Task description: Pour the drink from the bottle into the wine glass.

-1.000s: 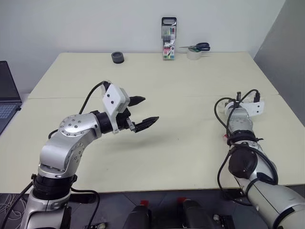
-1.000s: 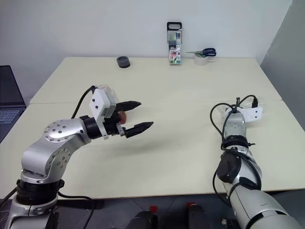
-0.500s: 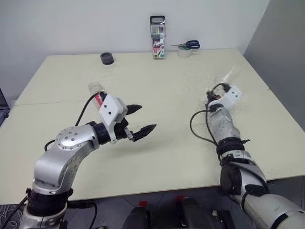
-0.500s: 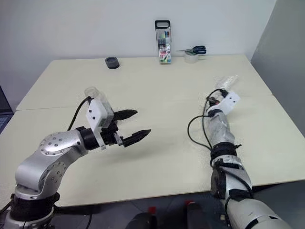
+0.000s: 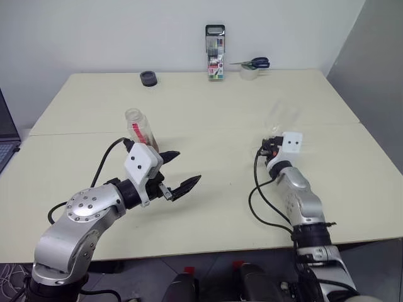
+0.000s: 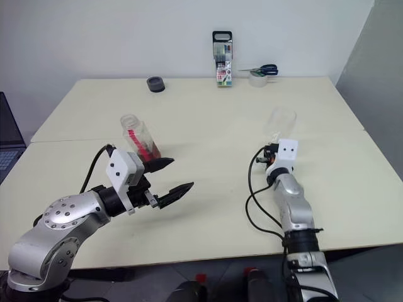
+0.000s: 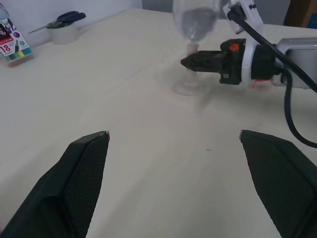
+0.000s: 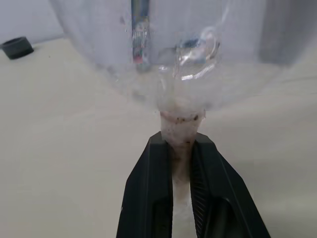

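Right wrist view: the right gripper (image 8: pixel 181 148) clamps the wine glass (image 8: pixel 168 59) stem; left wrist view: the left gripper (image 5: pixel 178 171) gapes wide, empty.

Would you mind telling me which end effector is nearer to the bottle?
The left. The left end effector hangs open just in front of the bottle; the right end effector is across the table, shut on the wine glass stem.
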You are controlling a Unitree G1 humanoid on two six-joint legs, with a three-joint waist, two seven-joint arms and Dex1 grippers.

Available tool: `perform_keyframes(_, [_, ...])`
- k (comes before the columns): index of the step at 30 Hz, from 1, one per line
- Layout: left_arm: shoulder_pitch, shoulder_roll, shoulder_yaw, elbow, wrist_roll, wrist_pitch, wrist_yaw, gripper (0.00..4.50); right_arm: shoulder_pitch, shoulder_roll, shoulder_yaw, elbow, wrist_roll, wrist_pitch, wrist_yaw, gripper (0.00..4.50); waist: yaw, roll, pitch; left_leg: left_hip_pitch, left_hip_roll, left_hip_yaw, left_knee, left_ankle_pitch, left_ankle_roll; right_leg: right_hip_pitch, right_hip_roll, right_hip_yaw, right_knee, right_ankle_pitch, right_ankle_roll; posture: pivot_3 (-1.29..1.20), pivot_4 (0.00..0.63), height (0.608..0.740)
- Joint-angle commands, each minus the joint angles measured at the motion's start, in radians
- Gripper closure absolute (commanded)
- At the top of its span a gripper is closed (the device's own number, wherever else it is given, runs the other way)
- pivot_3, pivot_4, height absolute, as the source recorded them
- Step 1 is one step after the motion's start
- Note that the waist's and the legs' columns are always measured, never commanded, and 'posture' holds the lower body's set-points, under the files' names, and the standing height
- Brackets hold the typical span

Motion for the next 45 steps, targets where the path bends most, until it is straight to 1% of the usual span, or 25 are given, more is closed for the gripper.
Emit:
perform_keyframes(1, [-0.007, 0.006, 0.015, -0.017, -0.017, -0.012, -0.003, 0.0, 0.091, -0.006, 0.03, -0.05, -0.008, 0.137, 0.011, 4.32, 0.004, 0.0, 0.0, 0.0, 0.0, 0.0, 0.0, 0.0, 0.0, 0.0, 0.001, 0.0, 0.0, 0.0, 0.0, 0.0, 0.15, 0.74])
perform_keyframes(4, [-0.014, 0.005, 0.005, -0.004, -0.016, -0.018, -0.01, 0.0, 0.111, -0.019, 0.056, -0.087, -0.032, 0.145, 0.028, 4.32, 0.007, -0.001, -0.001, 0.0, 0.0, 0.0, -0.001, 0.0, -0.001, 0.0, 0.001, 0.0, 0.0, 0.0, 0.0, 0.0, 0.15, 0.74])
perform_keyframes(8, [-0.021, 0.001, -0.001, 0.011, -0.012, -0.024, -0.017, 0.0, 0.09, -0.01, 0.071, -0.079, -0.049, 0.1, 0.057, 4.32, 0.007, -0.001, -0.001, 0.001, 0.0, 0.0, -0.001, 0.001, -0.001, 0.0, 0.001, -0.001, -0.001, 0.0, 0.0, 0.0, 0.15, 0.74])
perform_keyframes(11, [-0.008, -0.011, 0.007, 0.024, -0.003, -0.04, -0.006, 0.0, 0.051, 0.01, 0.091, -0.026, -0.064, 0.019, 0.094, 4.32, 0.005, -0.002, -0.001, 0.003, 0.0, 0.003, -0.004, 0.001, -0.001, 0.0, 0.001, 0.0, -0.001, 0.0, 0.0, 0.0, 0.15, 0.74])
perform_keyframes(14, [0.013, -0.022, 0.03, 0.022, -0.002, -0.044, 0.014, 0.0, -0.02, 0.039, 0.113, 0.052, -0.071, -0.087, 0.151, 4.32, -0.011, -0.002, -0.001, 0.008, 0.001, 0.005, -0.007, 0.0, -0.001, 0.002, 0.001, 0.001, -0.001, 0.0, 0.0, 0.0, 0.15, 0.74])
perform_keyframes(16, [0.044, -0.026, 0.057, 0.009, 0.002, -0.049, 0.035, 0.0, -0.095, 0.07, 0.117, 0.144, -0.072, -0.167, 0.195, 4.32, -0.03, -0.002, 0.0, 0.009, 0.003, 0.008, -0.008, 0.001, -0.001, 0.001, 0.002, 0.003, 0.0, 0.0, -0.001, 0.0, 0.15, 0.74])
perform_keyframes(19, [0.104, -0.038, 0.116, -0.031, 0.0, -0.045, 0.083, 0.0, -0.255, 0.118, 0.117, 0.362, -0.086, -0.287, 0.262, 4.32, -0.049, -0.001, 0.002, 0.009, 0.009, 0.012, -0.009, 0.0, -0.001, -0.002, 0.006, 0.003, 0.0, 0.002, -0.005, 0.0, 0.15, 0.74])
perform_keyframes(21, [0.15, -0.044, 0.147, -0.053, 0.006, -0.053, 0.103, 0.0, -0.344, 0.144, 0.101, 0.501, -0.085, -0.333, 0.286, 4.32, -0.049, 0.0, 0.003, 0.008, 0.011, 0.011, -0.009, 0.0, -0.001, -0.003, 0.008, 0.002, 0.0, 0.002, -0.007, 0.0, 0.15, 0.74])
perform_keyframes(24, [0.281, -0.054, 0.22, -0.108, 0.013, -0.08, 0.109, 0.0, -0.481, 0.179, 0.101, 0.719, -0.103, -0.411, 0.335, 4.32, -0.048, 0.001, 0.003, 0.008, 0.012, 0.011, -0.01, 0.0, -0.001, -0.003, 0.008, 0.002, 0.001, 0.001, -0.009, 0.0, 0.15, 0.74])
perform_keyframes(29, [0.441, -0.104, 0.326, -0.202, -0.009, -0.11, 0.143, 0.0, -0.616, 0.221, 0.097, 0.942, -0.133, -0.52, 0.378, 4.32, -0.033, 0.001, 0.004, 0.004, 0.01, 0.009, -0.009, -0.001, -0.003, -0.003, 0.005, 0.001, -0.004, 0.001, -0.009, 0.0, 0.15, 0.74])
perform_keyframes(32, [0.502, -0.13, 0.35, -0.236, -0.004, -0.127, 0.157, 0.0, -0.656, 0.239, 0.098, 1.019, -0.157, -0.56, 0.383, 4.32, -0.024, 0.001, 0.004, 0.004, 0.009, 0.009, -0.009, -0.001, -0.003, -0.003, 0.004, 0.001, -0.004, 0.001, -0.009, 0.0, 0.15, 0.74])
perform_keyframes(35, [0.51, -0.146, 0.34, -0.245, 0.002, -0.132, 0.18, 0.0, -0.671, 0.246, 0.108, 1.065, -0.187, -0.587, 0.366, 4.32, -0.018, 0.002, 0.004, 0.004, 0.009, 0.007, -0.009, -0.001, -0.003, -0.003, 0.004, 0.001, -0.004, 0.001, -0.009, 0.0, 0.15, 0.74])
perform_keyframes(39, [0.478, -0.137, 0.307, -0.238, 0.024, -0.136, 0.204, 0.0, -0.671, 0.251, 0.13, 1.097, -0.235, -0.618, 0.356, 4.32, -0.02, 0.002, 0.004, 0.005, 0.009, 0.007, -0.009, -0.001, -0.003, -0.003, 0.005, 0.0, -0.002, 0.001, -0.009, 0.0, 0.15, 0.74])
perform_keyframes(45, [0.391, -0.116, 0.309, -0.2, 0.016, -0.113, 0.226, 0.0, -0.664, 0.259, 0.128, 1.106, -0.258, -0.631, 0.366, 4.32, -0.021, 0.002, 0.004, 0.005, 0.009, 0.007, -0.009, 0.0, -0.004, -0.003, 0.006, -0.001, -0.002, 0.001, -0.009, 0.0, 0.15, 0.74])
